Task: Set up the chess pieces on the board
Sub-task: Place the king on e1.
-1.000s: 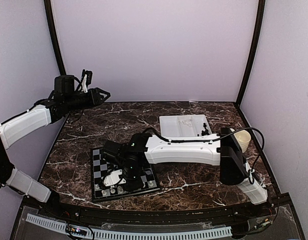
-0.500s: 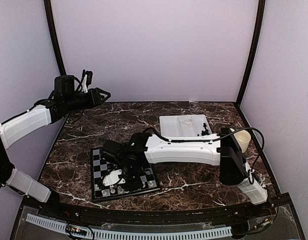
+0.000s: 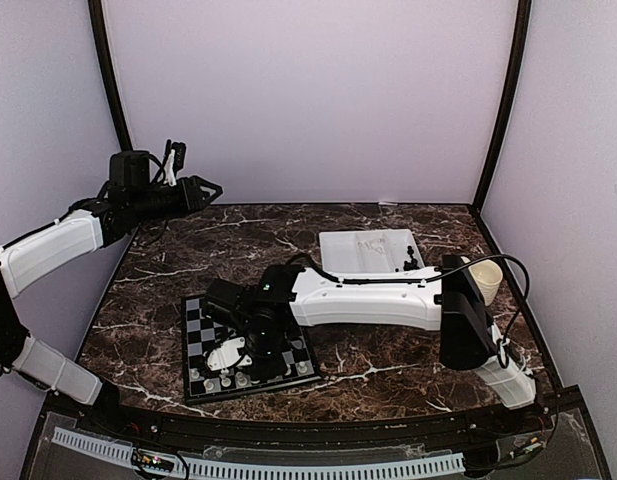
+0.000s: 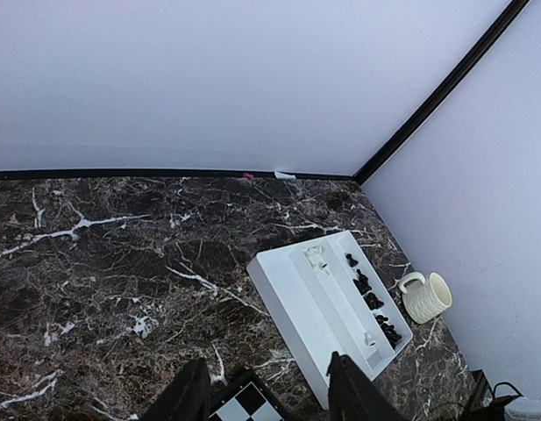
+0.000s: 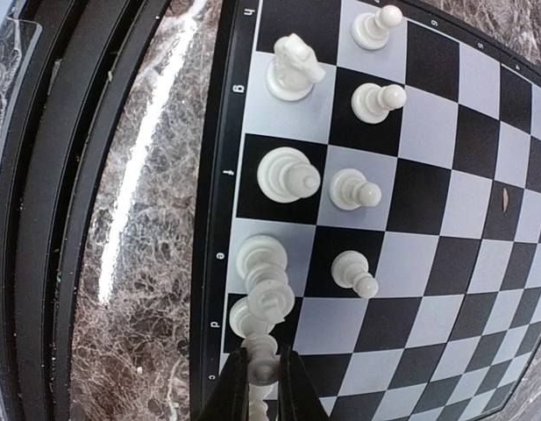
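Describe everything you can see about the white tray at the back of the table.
The white tray is a shallow rectangle, plastic by its look, with a raised rim and a ridge splitting it into a wide compartment and a narrow one. It lies flat on the dark marble tabletop, towards the back right. The narrow compartment holds black chess pieces and a couple of white ones. A cream mug sits beside it, apart. Only the tabletop and those pieces touch it.

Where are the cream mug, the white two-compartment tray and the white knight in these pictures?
cream mug (image 4: 426,298): left wrist view, middle of its ribbed body.
white tray (image 4: 295,288): left wrist view, bare floor of its wider compartment.
white knight (image 5: 293,68): right wrist view, on its head.
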Controlling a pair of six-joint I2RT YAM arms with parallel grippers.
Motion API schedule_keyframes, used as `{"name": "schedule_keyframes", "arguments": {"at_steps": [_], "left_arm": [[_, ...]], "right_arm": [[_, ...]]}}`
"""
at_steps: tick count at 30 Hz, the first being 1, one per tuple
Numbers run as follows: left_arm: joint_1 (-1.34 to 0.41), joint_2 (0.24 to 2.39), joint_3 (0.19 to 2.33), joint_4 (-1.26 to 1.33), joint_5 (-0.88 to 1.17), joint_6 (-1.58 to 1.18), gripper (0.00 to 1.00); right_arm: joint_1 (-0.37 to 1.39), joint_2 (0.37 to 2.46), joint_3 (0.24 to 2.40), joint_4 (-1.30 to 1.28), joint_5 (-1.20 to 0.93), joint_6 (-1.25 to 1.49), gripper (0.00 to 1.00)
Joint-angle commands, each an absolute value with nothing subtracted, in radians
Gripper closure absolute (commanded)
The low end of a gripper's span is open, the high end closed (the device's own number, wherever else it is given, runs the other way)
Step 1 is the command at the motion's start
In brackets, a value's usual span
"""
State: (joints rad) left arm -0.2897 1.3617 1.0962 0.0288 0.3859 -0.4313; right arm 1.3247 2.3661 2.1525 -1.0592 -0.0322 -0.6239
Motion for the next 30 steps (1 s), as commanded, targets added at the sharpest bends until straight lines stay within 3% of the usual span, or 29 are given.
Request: {"name": "schedule_keyframes", "arguments": {"at_steps": [1, 30], "left_arm": [[-0.284, 1.364, 1.081, 0.058, 0.408, -0.439, 0.52], [-0.282, 1.376, 1.080, 0.063, 0.421, -0.447, 0.52]], "right_arm": [[1.319, 2.356, 2.135, -1.065, -0.009, -0.630, 0.91], [1.310, 2.325, 2.100, -1.060, 0.019, -0.634, 0.90]]}}
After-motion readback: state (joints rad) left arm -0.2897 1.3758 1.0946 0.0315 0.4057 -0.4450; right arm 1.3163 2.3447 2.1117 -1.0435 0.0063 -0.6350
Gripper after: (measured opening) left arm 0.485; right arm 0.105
